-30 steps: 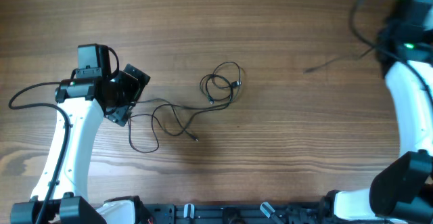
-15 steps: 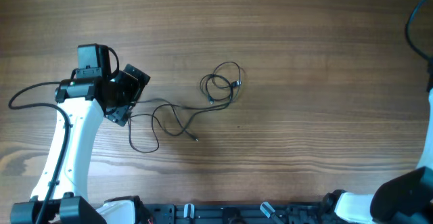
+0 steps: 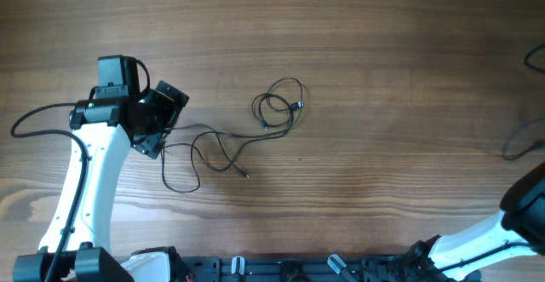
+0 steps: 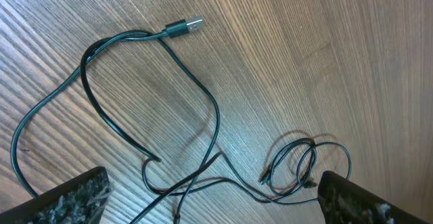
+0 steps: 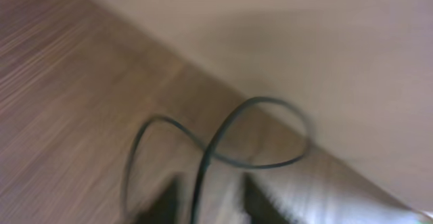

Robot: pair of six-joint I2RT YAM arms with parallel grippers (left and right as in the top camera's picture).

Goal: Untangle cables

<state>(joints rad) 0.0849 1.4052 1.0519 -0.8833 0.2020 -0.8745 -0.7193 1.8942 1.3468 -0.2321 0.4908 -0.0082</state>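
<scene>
While left gripper (image 4: 210, 195) gapes wide over cables (image 4: 216, 119), right gripper (image 5: 206, 200) blurred: cannot tell.

light: even, soft, faint shadows | overhead, left wrist: sharp | right wrist: motion-blurred, perhaps defocused

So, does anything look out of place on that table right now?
Yes: one thin cord shows at the far right edge of the overhead view, well apart from the small coil and the loose cord near the middle. The right wrist view is too blurred to say more.
</scene>
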